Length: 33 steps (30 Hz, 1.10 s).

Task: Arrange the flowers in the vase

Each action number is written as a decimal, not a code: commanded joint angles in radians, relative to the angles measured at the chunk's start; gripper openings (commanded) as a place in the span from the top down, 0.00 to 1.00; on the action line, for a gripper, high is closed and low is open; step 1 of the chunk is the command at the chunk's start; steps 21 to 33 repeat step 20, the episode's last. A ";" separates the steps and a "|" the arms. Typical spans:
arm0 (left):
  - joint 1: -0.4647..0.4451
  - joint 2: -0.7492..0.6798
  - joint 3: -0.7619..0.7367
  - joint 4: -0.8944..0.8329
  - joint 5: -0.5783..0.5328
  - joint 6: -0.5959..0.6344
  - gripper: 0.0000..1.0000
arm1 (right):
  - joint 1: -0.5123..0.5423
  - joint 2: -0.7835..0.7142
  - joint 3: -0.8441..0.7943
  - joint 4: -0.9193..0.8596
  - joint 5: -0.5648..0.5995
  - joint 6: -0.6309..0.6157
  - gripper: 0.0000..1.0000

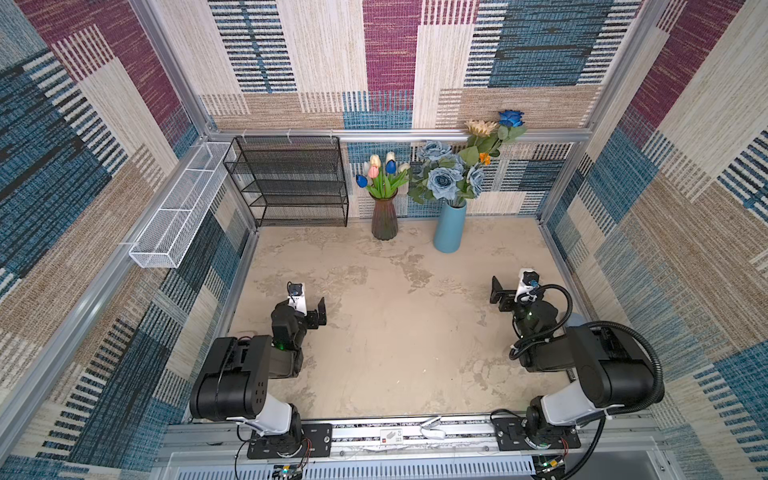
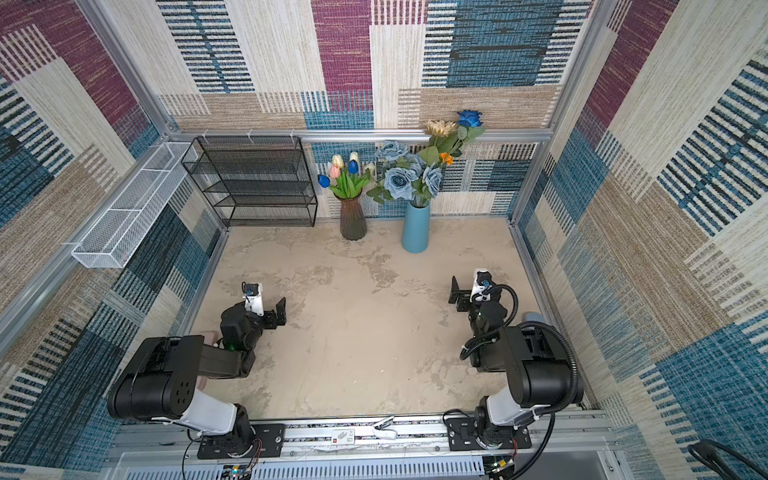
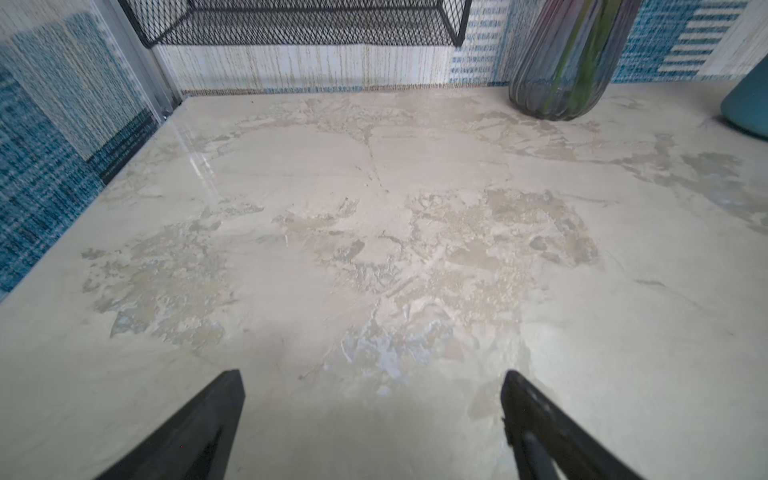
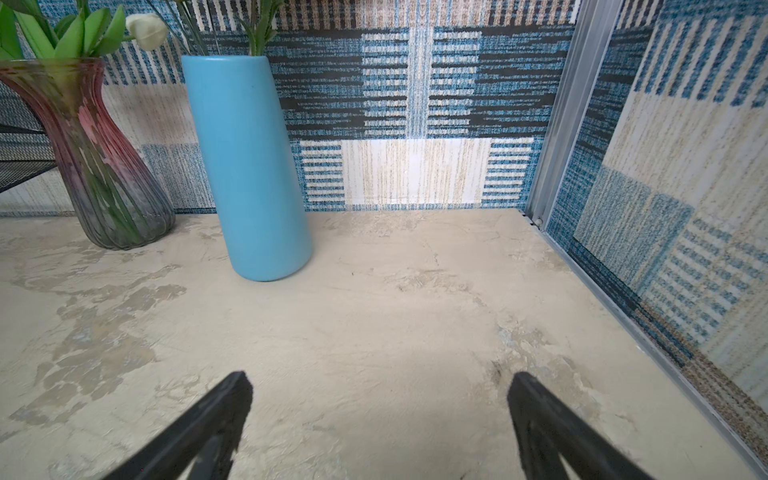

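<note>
Tabletop (image 1: pixel 395 332) of mottled beige plaster, boxed by woven patchwork walls (image 1: pixel 540 50). Upper centre: tulips (image 1: pixel 390 166) in ribbed smoky glass vase (image 1: pixel 384 220), dusty-blue roses (image 1: pixel 440 180) in smooth blue cylinder vase (image 1: pixel 449 228). Left gripper (image 3: pixel 372 374), right gripper (image 4: pixel 380 376): jaws spread wide, empty.

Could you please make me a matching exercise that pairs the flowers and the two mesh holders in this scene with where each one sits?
Things:
1 tulips
2 dusty-blue roses
3 black mesh rack
4 white mesh basket

Places:
a in the light blue vase
b along the left side wall
c in the dark glass vase
d against the back wall

Pairs: 1-c; 2-a; 3-d; 4-b
</note>
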 commanded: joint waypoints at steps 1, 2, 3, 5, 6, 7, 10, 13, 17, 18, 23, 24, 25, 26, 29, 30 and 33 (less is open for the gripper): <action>0.002 -0.006 0.068 -0.040 -0.025 -0.012 0.01 | -0.001 -0.002 -0.001 0.020 -0.009 0.009 0.00; 0.001 0.001 0.120 -0.124 -0.027 -0.013 0.01 | -0.001 -0.003 -0.001 0.020 -0.009 0.009 0.00; 0.002 0.008 0.176 -0.220 -0.029 -0.015 0.01 | -0.002 -0.002 -0.001 0.021 -0.009 0.008 0.00; 0.002 -0.002 0.202 -0.284 -0.019 -0.013 0.01 | -0.001 -0.003 -0.001 0.021 -0.009 0.009 0.00; 0.003 0.006 0.179 -0.232 -0.012 -0.008 0.01 | -0.001 -0.004 -0.001 0.020 -0.008 0.009 0.00; 0.002 0.016 0.182 -0.216 -0.005 -0.002 0.01 | -0.001 -0.002 0.000 0.020 -0.009 0.009 0.00; 0.001 0.006 0.201 -0.273 0.000 -0.001 0.01 | -0.001 -0.001 -0.001 0.020 -0.009 0.009 0.00; 0.003 0.006 0.204 -0.282 0.001 -0.002 0.01 | -0.001 -0.002 -0.001 0.020 -0.007 0.009 0.00; 0.004 0.018 0.204 -0.261 0.007 -0.004 0.01 | -0.001 -0.002 -0.001 0.021 -0.008 0.009 0.00; 0.005 0.018 0.202 -0.256 0.007 -0.004 0.01 | -0.001 -0.003 -0.001 0.020 -0.009 0.009 0.00; 0.005 0.015 0.198 -0.253 0.004 -0.004 0.01 | -0.001 -0.002 0.000 0.020 -0.008 0.009 0.00; 0.005 0.015 0.198 -0.253 0.004 -0.004 0.01 | -0.001 -0.002 0.000 0.020 -0.008 0.009 0.00; 0.005 0.015 0.198 -0.253 0.004 -0.004 0.01 | -0.001 -0.002 0.000 0.020 -0.008 0.009 0.00; 0.005 0.015 0.198 -0.253 0.004 -0.004 0.01 | -0.001 -0.002 0.000 0.020 -0.008 0.009 0.00; 0.005 0.015 0.198 -0.253 0.004 -0.004 0.01 | -0.001 -0.002 0.000 0.020 -0.008 0.009 0.00; 0.005 0.015 0.198 -0.253 0.004 -0.004 0.01 | -0.001 -0.002 0.000 0.020 -0.008 0.009 0.00; 0.005 0.015 0.198 -0.253 0.004 -0.004 0.01 | -0.001 -0.002 0.000 0.020 -0.008 0.009 0.00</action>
